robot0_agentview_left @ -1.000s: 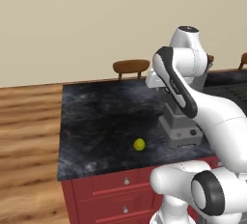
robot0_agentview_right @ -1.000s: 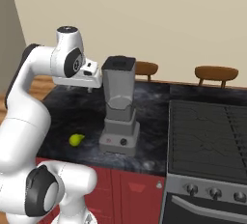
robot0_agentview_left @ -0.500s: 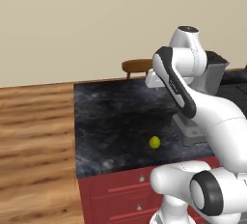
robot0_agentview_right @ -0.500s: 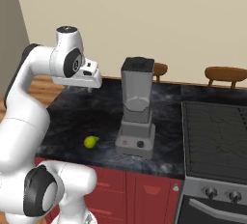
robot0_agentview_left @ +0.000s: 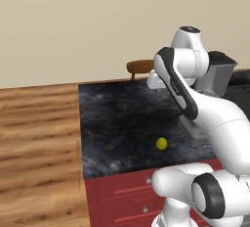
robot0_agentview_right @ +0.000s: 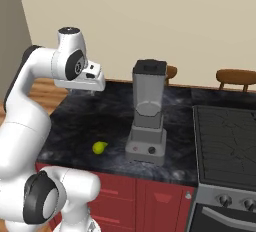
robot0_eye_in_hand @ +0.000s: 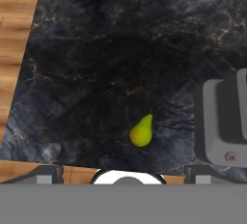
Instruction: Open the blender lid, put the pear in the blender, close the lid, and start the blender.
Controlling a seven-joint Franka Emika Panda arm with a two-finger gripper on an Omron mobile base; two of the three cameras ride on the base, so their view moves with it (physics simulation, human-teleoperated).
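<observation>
Right base view: blender lid still on, pear loose on counter, hand spread, so nothing's started.

pear left of blender

A small yellow-green pear lies on its side on the dark marble counter, left of a grey blender whose translucent jar stands upright, capped by a flat black lid.
</observation>
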